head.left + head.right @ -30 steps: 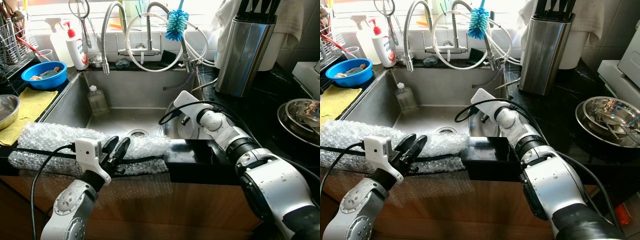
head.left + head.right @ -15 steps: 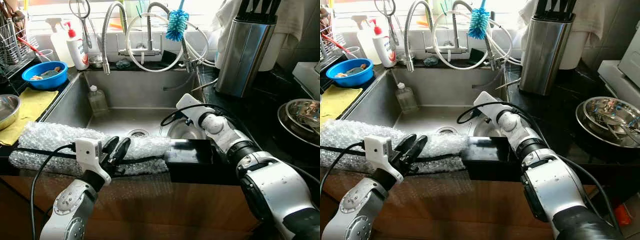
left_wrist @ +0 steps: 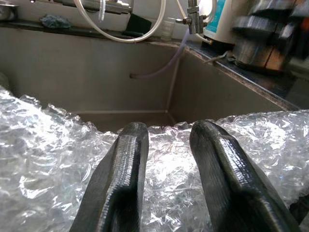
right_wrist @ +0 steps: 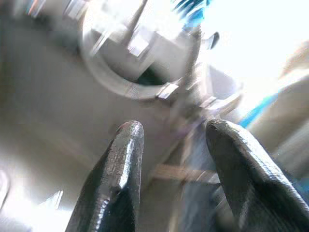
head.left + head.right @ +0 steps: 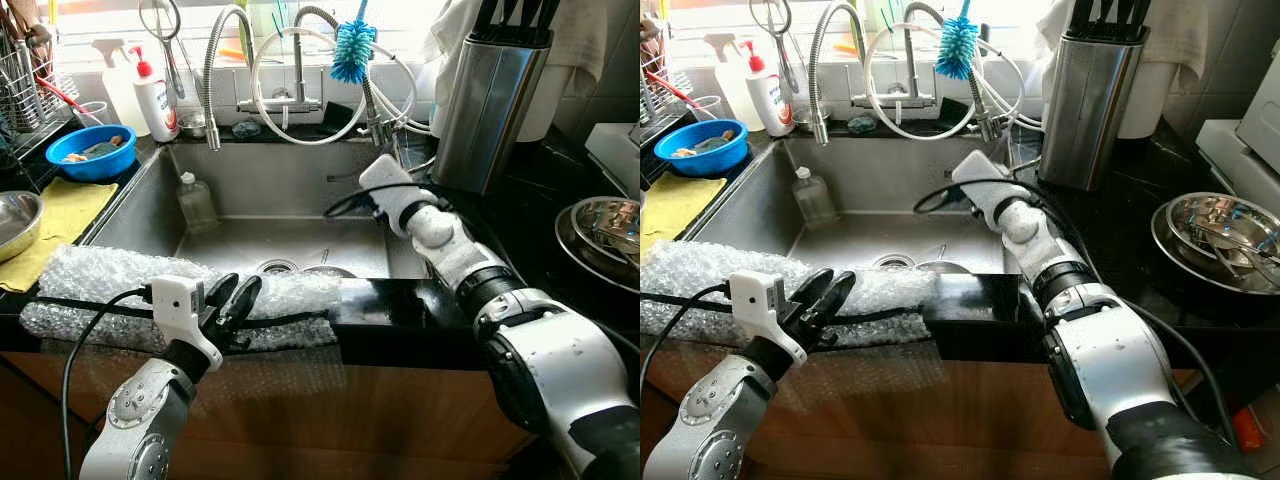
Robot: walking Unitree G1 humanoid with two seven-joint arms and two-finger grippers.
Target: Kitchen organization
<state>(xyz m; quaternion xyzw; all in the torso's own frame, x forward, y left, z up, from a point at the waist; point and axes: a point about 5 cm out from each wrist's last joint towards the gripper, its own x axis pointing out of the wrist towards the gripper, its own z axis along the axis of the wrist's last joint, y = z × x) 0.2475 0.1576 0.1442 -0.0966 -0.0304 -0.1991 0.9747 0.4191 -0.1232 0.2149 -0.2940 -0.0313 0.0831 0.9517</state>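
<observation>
Over the sink [image 5: 150, 200], toward its right back corner, my right arm reaches out with its claw [image 4: 174, 159] pointing at the tap hoses [image 5: 300, 90] and the blue brush [image 5: 352, 48]. From the wrist view, which is blurred, the two black fingers [image 4: 116, 174] stand apart with nothing between them, so this claw is open and empty. I judge it is held high and clear of the basin so it can go for something at the back ledge or the right counter, though I cannot tell which thing.

My left claw [image 5: 232, 298] rests at the front edge of the sink, on the sheet of bubble wrap [image 5: 100, 280] that is draped along that edge. Its fingers [image 3: 120, 183] are a little apart, lying on top of the wrap with the plastic bulging between them, not pinching anything. The wrap looks like padding for the hard rim.

Down in the basin I see a small clear bottle [image 5: 194, 198] standing against the left wall and a round lid or plate [image 5: 325, 271] near the drain. A blue bowl [image 5: 90, 152] and a yellow cloth [image 5: 60, 215] sit on the left counter; a knife block [image 5: 490, 95] and a steel bowl [image 5: 605, 225] are on the right. For tidying the kitchen, these are what remain to sort.
</observation>
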